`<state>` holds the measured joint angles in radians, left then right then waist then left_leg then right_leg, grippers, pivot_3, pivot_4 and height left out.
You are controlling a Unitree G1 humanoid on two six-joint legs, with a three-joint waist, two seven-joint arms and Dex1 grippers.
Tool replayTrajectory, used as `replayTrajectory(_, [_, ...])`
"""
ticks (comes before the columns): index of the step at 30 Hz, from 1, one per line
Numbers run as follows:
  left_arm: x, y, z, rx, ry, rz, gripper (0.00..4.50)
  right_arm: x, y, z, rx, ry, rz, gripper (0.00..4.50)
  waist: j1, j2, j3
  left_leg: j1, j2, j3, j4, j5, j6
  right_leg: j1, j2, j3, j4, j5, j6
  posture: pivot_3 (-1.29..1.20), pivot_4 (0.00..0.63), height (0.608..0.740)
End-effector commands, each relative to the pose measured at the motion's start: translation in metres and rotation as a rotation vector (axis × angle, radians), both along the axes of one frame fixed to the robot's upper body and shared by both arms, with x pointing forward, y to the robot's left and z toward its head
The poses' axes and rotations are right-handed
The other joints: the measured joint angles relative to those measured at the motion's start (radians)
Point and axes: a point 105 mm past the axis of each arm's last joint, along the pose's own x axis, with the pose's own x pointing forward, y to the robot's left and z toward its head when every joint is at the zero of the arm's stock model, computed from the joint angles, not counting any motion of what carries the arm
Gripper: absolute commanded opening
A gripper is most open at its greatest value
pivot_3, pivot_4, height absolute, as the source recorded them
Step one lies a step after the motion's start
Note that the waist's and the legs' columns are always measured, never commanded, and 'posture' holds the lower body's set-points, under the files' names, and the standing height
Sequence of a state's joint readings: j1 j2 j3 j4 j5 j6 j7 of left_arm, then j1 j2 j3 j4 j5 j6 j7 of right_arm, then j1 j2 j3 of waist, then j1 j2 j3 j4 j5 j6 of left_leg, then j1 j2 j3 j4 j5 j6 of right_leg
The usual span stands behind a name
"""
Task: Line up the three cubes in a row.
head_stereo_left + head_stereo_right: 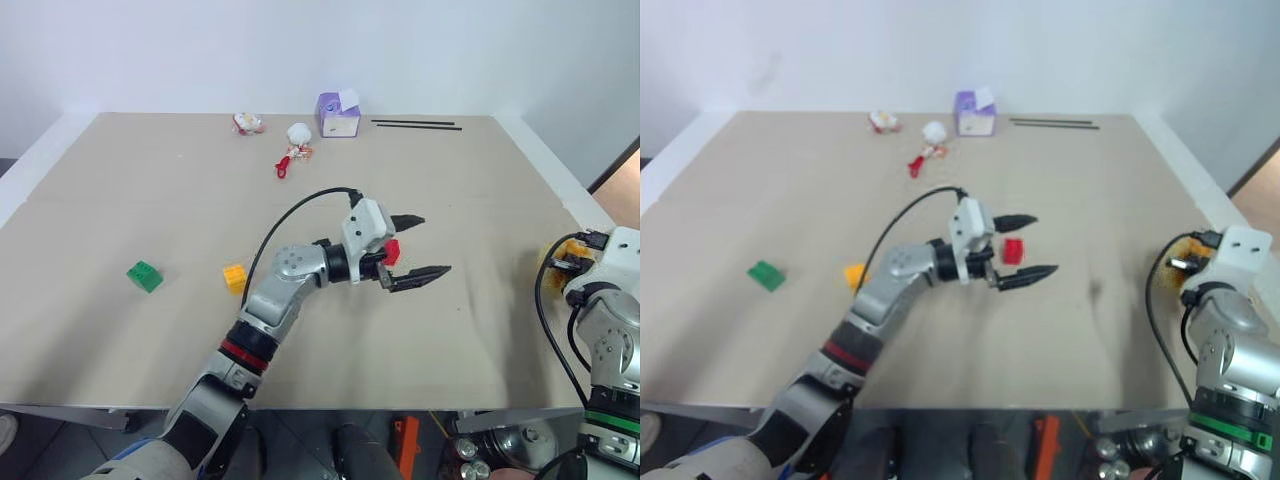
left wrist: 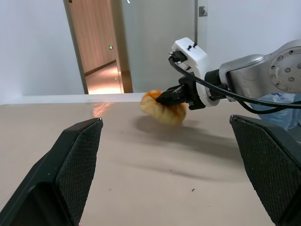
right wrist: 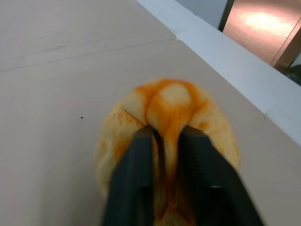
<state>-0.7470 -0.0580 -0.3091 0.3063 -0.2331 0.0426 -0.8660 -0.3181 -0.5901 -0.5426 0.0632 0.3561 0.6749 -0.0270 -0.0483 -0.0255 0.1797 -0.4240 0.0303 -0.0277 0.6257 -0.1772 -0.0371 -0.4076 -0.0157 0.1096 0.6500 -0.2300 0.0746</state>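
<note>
Left tool [image 1: 418, 250] is over mid-surface [image 1: 150, 190], fingers spread wide, nothing between them; the red cube [image 1: 392, 250] sits on the surface just behind the fingers in my head view, so I can't tell whether anything touches it.

Right tool [image 3: 164, 141] is out at the right edge of the surface, fingers nearly together and pinching a fold of the yellow-orange bun [image 3: 169, 101]; the bun bulges either side of the fingers and rests on the surface near the white border; same grip seen from the left wrist [image 2: 171, 96].

Cubes: green cube [image 1: 144, 276] is on the left side; yellow-orange cube [image 1: 234, 277] is to its right, near the left forearm; red is further right again; the three are well apart, roughly across the same band but not lined up.

Far edge: purple-and-white box [image 1: 338, 115], some small toys [image 1: 290, 150], two black sticks [image 1: 416, 124].
</note>
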Motion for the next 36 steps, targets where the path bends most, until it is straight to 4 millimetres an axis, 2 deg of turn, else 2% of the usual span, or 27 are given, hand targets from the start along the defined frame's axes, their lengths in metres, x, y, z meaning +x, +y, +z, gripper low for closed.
replayTrajectory(1, [-0.005,-0.001,0.007,-0.013,-0.045,-0.015,4.5,-0.005,-0.011,0.017,-0.011,-0.066,-0.045,2.48,0.0,0.0,0.0,0.0,0.0,0.0,0.0,0.0,0.0,0.0,0.0,0.0,0.0,0.0,0.0,0.0,0.15,0.74])
replayTrajectory(7, [-0.003,0.008,0.002,-0.011,-0.05,0.011,4.5,-0.003,-0.01,0.025,-0.044,-0.092,-0.025,4.47,0.0,0.001,0.0,0.0,-0.001,0.0,0.0,0.0,0.001,0.0,0.0,0.001,0.0,0.0,0.0,0.0,0.15,0.74])
replayTrajectory(9, [-0.003,0.01,0.001,-0.012,-0.052,0.022,4.5,0.0,-0.004,0.031,-0.066,-0.117,0.006,4.47,0.0,0.001,0.0,0.0,-0.001,0.0,0.0,0.0,0.001,0.0,0.0,0.001,0.0,0.0,0.0,0.0,0.15,0.74])
replayTrajectory(11, [-0.001,0.015,0.002,-0.019,-0.05,0.042,4.5,0.006,0.013,0.04,-0.072,-0.168,0.09,4.47,0.0,0.001,0.0,0.0,-0.001,0.0,0.0,0.0,0.001,0.0,0.0,0.001,0.0,0.0,0.0,0.0,0.15,0.74])
replayTrajectory(15, [0.009,0.047,-0.002,-0.018,-0.046,0.132,4.5,0.019,0.078,0.049,-0.031,-0.226,0.324,4.47,-0.011,0.002,0.0,0.001,0.0,0.0,-0.001,0.0,0.001,0.0,0.001,0.002,0.0,0.001,0.001,0.0,0.15,0.74])
replayTrajectory(18, [0.01,0.073,-0.011,0.014,-0.029,0.166,4.5,0.027,0.129,0.047,0.011,-0.257,0.384,4.47,-0.012,0.002,0.0,0.001,0.002,-0.004,-0.003,0.001,0.002,0.0,0.005,0.001,0.0,0.001,-0.002,0.0,0.15,0.74])
replayTrajectory(20, [0.011,0.085,-0.015,0.035,-0.024,0.188,4.5,0.03,0.155,0.047,0.031,-0.264,0.403,4.47,-0.013,0.003,0.0,0.001,0.002,-0.004,-0.003,0.001,0.002,-0.001,0.005,0.001,0.0,0.001,-0.002,0.0,0.15,0.74])
replayTrajectory(24, [0.019,0.108,-0.016,0.057,-0.018,0.246,4.5,0.034,0.192,0.037,0.022,-0.231,0.441,4.47,-0.012,0.003,0.0,-0.001,0.001,-0.004,-0.003,0.001,0.002,-0.001,0.005,0.001,0.0,0.001,-0.002,0.0,0.15,0.74])
replayTrajectory(30, [0.026,0.121,-0.014,0.071,-0.031,0.287,4.5,0.041,0.22,0.017,0.018,-0.167,0.492,4.47,0.001,0.003,0.0,-0.001,0.001,-0.004,-0.003,0.001,0.002,-0.001,0.004,0.001,-0.001,0.001,-0.002,0.0,0.15,0.74])
replayTrajectory(36, [0.023,0.121,-0.014,0.076,-0.033,0.281,4.5,0.051,0.228,0.001,-0.004,-0.087,0.484,4.47,0.0,0.003,0.0,-0.001,0.002,-0.004,-0.003,0.001,0.002,-0.002,0.005,0.001,-0.001,0.001,-0.002,0.0,0.15,0.74])
